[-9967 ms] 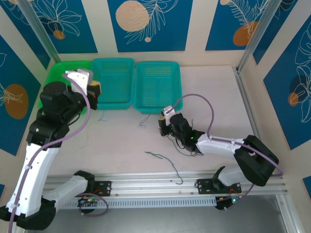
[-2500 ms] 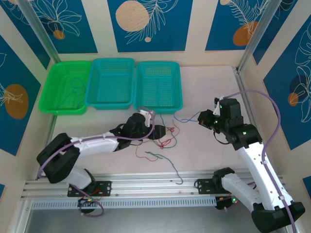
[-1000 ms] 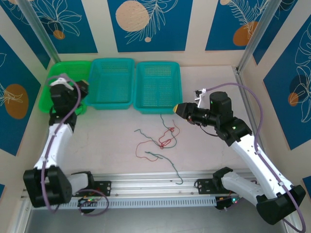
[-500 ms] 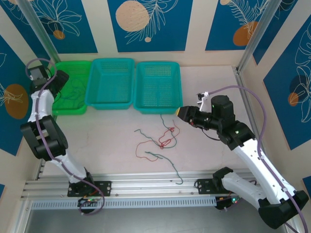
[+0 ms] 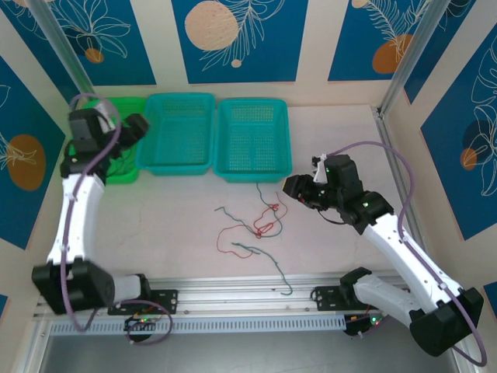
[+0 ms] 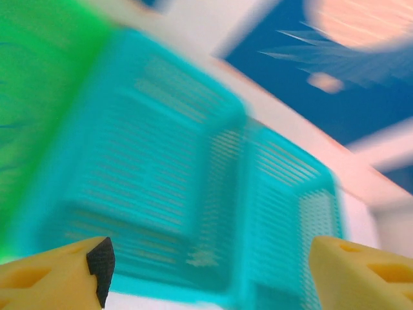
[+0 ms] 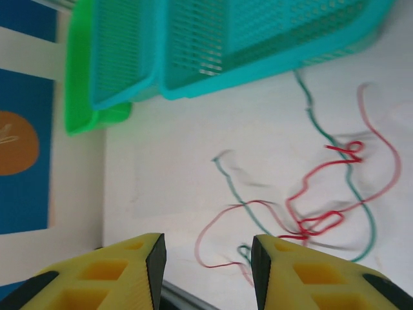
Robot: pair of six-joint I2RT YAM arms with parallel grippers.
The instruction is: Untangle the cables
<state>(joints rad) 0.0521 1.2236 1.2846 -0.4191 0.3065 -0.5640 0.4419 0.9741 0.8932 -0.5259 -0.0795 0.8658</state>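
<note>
Left gripper [image 6: 208, 258] and right gripper [image 7: 208, 258] both spread, empty; pinching the apparently crossed red cable [image 7: 337, 149] and green cable [image 7: 309, 106] together risks tightening the tangle.

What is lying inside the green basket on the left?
A thin dark cable lies on the floor of the green basket. The left arm covers much of the basket, so anything under it cannot be seen.

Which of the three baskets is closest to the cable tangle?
The right-hand teal basket: a dark green cable from the tangle reaches its front rim. The middle teal basket and green basket sit farther left.
</note>
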